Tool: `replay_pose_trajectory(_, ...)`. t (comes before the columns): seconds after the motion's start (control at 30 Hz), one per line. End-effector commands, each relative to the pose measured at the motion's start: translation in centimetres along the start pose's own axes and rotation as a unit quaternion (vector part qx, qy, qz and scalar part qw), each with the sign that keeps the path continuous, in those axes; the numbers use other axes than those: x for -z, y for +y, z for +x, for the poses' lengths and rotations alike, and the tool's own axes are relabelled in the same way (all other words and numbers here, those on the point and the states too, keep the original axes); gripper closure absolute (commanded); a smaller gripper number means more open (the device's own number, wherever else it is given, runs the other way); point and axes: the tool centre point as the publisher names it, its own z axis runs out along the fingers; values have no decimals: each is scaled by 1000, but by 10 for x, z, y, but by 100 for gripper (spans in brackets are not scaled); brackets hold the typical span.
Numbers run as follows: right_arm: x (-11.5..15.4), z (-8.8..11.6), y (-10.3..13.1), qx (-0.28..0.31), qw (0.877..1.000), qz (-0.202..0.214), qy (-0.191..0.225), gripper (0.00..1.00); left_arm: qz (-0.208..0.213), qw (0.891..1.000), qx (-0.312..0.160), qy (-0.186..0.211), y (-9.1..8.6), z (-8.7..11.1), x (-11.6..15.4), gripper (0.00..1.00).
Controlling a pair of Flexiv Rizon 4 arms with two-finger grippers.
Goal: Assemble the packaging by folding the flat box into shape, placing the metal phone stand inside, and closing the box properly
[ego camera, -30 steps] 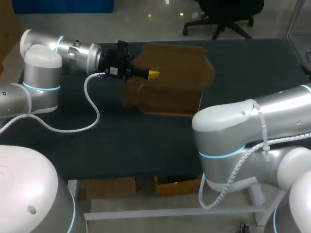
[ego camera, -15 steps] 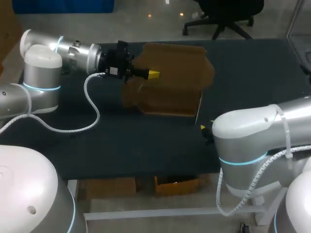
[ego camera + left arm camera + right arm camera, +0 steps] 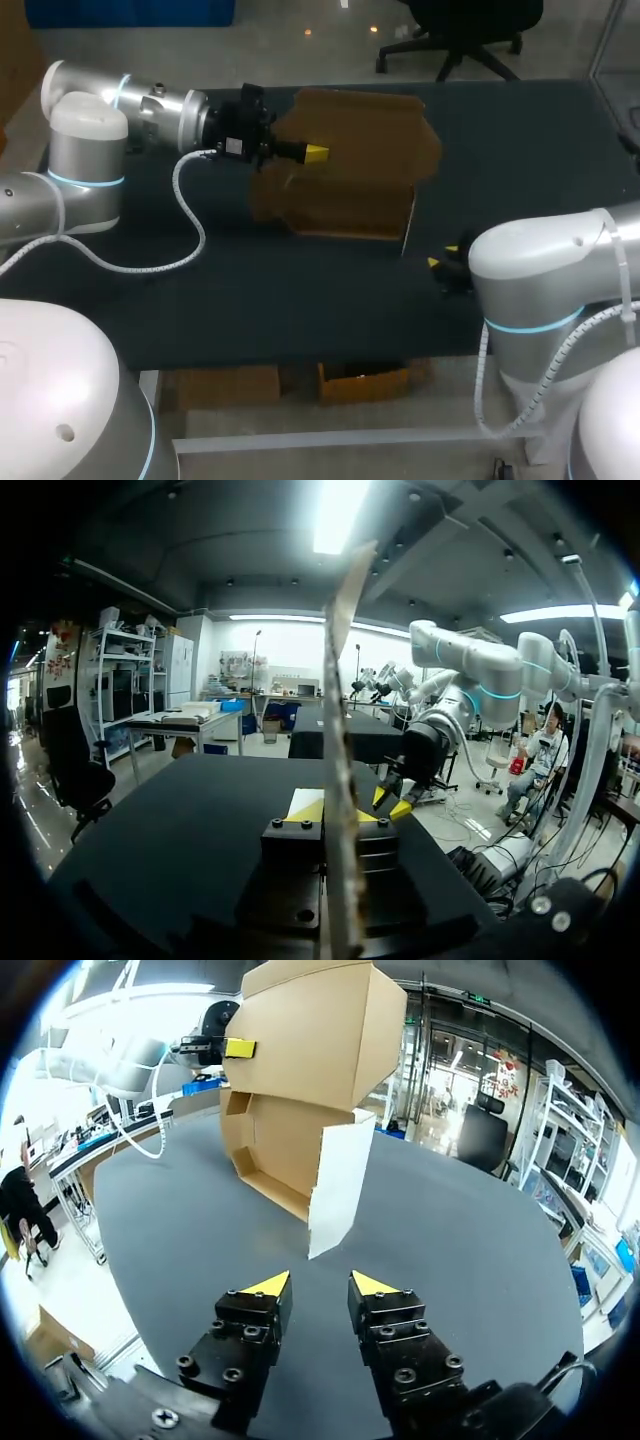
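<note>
My left arm [image 3: 150,105] comes in from the far left. Its gripper [image 3: 314,152] is pinched on an upper left panel of the brown cardboard box [image 3: 350,170]. In the left wrist view that panel stands edge-on between the two yellow tips, which press it from both sides. The box stands partly folded on the far middle of the dark table [image 3: 250,290], with a white-faced flap [image 3: 338,1185] sticking out at its near right corner. To the near right, apart from the box, my right gripper [image 3: 320,1285] sits low over the table. Its fingers are spread with nothing between them, and the flap is straight ahead.
</note>
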Motion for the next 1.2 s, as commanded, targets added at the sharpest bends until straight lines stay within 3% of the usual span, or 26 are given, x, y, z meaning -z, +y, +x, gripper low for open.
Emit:
replay_pose_trajectory(0.03,-3,-11,-1,14,997,-1,77,65,0,1000,0,0,2,0,-1,100)
replay_pose_trajectory(0.43,-18,-29,-2,34,989,-26,139,66,0,1000,0,0,2,0,-1,100)
replay_pose_trajectory(1.2,-35,-29,13,72,978,-50,187,64,0,1000,0,0,2,0,-1,100)
